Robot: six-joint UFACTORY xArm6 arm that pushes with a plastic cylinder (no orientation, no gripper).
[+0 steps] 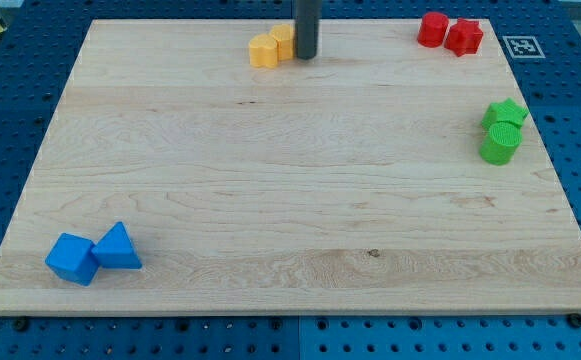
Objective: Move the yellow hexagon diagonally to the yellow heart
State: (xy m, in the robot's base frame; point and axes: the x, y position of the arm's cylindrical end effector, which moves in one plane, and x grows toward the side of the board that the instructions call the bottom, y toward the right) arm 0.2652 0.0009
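Note:
Two yellow blocks sit together near the view's top, left of centre. The left one [263,50] looks like the yellow heart. The right one [283,40] looks like the yellow hexagon and is partly hidden by the rod. My tip [305,56] is at the right side of the hexagon, touching or almost touching it. The two yellow blocks touch each other.
A red pair of blocks [449,32] sits at the view's top right. A green star [506,113] and a green cylinder [500,144] sit at the right edge. A blue cube [72,258] and a blue triangle [118,248] sit at the bottom left. The wooden board [290,200] lies on a blue pegboard.

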